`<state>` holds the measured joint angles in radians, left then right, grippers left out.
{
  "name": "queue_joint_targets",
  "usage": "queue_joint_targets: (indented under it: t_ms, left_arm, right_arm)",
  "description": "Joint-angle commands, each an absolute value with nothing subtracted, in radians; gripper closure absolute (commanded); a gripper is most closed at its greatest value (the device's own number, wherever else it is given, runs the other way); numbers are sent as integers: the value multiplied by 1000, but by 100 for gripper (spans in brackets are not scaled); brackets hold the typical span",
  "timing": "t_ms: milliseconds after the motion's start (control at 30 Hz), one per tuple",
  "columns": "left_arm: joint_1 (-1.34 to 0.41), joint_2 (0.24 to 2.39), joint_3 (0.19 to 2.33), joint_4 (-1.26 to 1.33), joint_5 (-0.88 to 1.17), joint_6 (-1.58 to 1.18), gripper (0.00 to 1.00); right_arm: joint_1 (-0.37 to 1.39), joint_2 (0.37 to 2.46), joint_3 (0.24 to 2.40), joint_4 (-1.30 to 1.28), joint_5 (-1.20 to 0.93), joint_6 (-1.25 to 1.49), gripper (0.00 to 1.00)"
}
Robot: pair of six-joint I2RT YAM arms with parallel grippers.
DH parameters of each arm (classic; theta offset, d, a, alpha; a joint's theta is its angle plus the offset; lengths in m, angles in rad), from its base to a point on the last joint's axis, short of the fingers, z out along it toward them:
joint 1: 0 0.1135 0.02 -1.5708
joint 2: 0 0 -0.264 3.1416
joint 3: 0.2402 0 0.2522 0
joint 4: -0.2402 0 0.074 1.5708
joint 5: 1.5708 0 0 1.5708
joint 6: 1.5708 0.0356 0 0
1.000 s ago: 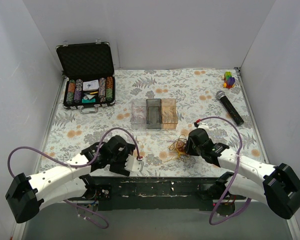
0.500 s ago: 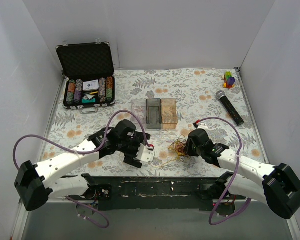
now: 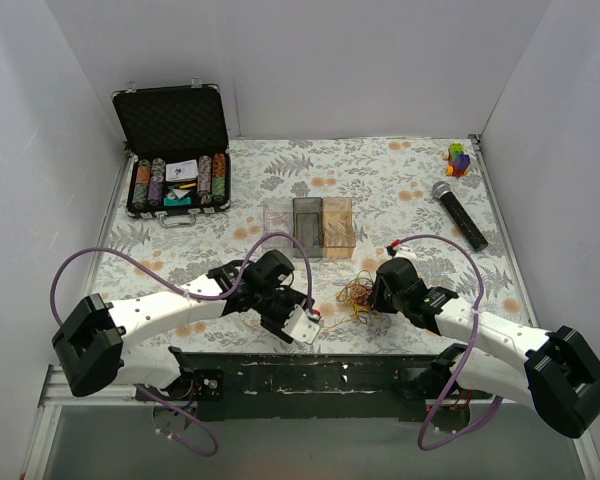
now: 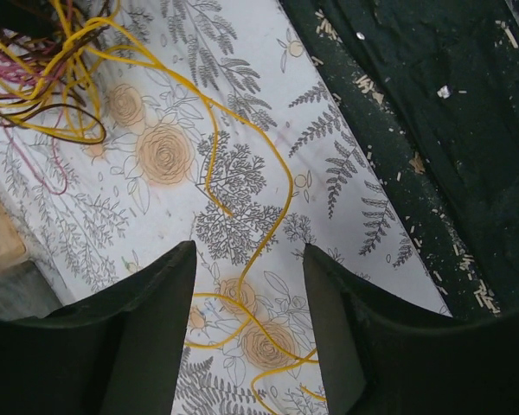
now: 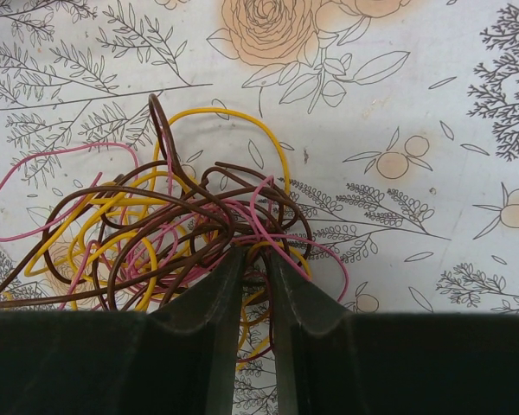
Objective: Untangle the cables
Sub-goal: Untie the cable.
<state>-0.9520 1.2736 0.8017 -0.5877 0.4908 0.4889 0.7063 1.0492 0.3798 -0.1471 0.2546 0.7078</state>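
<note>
The cables (image 3: 357, 294) are a small tangle of thin yellow, pink and brown strands on the floral table, near the front centre. My right gripper (image 3: 381, 291) sits at the bundle's right side. In the right wrist view the gripper (image 5: 253, 253) is shut on strands at the near edge of the bundle (image 5: 156, 229). My left gripper (image 3: 306, 323) is open, low over the table, left of the bundle. In the left wrist view the gripper (image 4: 249, 252) straddles a loose yellow strand (image 4: 272, 212) that trails from the tangle (image 4: 35, 78) at upper left.
Three small boxes (image 3: 308, 228), clear, dark and orange, stand just behind the bundle. An open poker-chip case (image 3: 177, 180) is at back left. A microphone (image 3: 458, 214) and a colourful toy (image 3: 459, 158) lie at back right. The dark front rail (image 3: 310, 375) edges the table.
My left arm has swung right and forward, bringing its open gripper close to the bundle and over the trailing yellow strand. The right arm and the bundle have stayed put.
</note>
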Motion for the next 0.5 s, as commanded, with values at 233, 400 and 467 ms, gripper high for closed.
queue_joint_targets:
  t_ms: [233,400,467]
  left_arm:
    - [-979,1332,732,-468,463,548,62]
    - [-980,1331,745,-405,453,516,91]
    - [-979,1335,765,-402,449,486,100]
  right_arm:
    - [703,1023,393,-155,255,713,75]
    - [703,1025,390,-152,247,713,76]
    - [703,1031,391,-150,238,710,76]
